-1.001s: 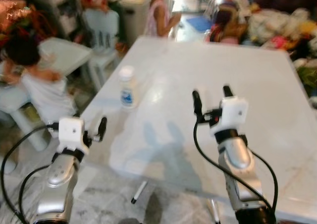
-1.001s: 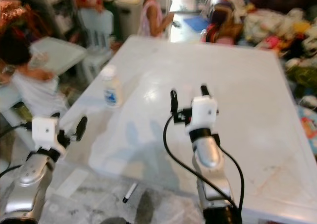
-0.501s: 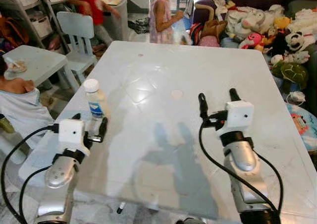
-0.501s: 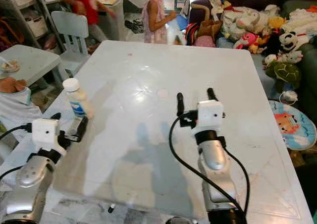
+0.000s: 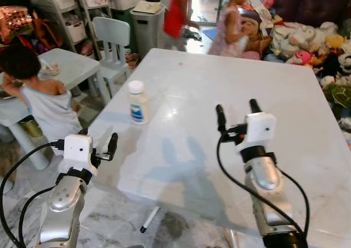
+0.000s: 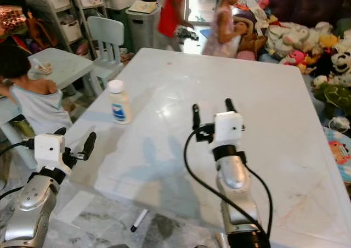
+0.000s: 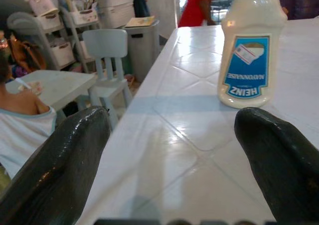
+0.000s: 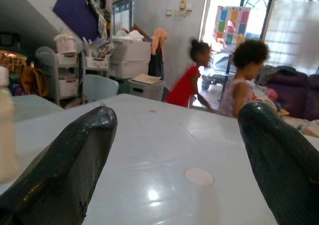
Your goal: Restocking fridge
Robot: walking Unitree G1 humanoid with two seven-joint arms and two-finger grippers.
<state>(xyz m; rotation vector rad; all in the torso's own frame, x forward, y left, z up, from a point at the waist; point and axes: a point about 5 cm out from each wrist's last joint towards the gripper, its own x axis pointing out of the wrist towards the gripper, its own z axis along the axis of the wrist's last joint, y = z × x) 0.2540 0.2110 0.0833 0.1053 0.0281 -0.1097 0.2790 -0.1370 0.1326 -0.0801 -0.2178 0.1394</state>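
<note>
Heinz mayonnaise bottle (image 5: 137,102) stands upright near the left edge of the white table (image 5: 285,94). My left gripper (image 5: 98,145) hovers near it, fingers spread, empty. My right gripper (image 5: 237,113) hangs over mid-table, likewise spread and empty.

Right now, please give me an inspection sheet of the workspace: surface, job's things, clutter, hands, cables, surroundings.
Surface: white table, glossy, mostly bare.
Job's things: mayonnaise bottle, upright near the table's left edge, its white cap on top.
Clutter: black marker on the floor.
Hands: left hand open, beside the table edge, facing the bottle; right hand open over the table.
Cables: black cable looping along the right arm.
Surroundings: three people, small chair, stuffed toys.
</note>
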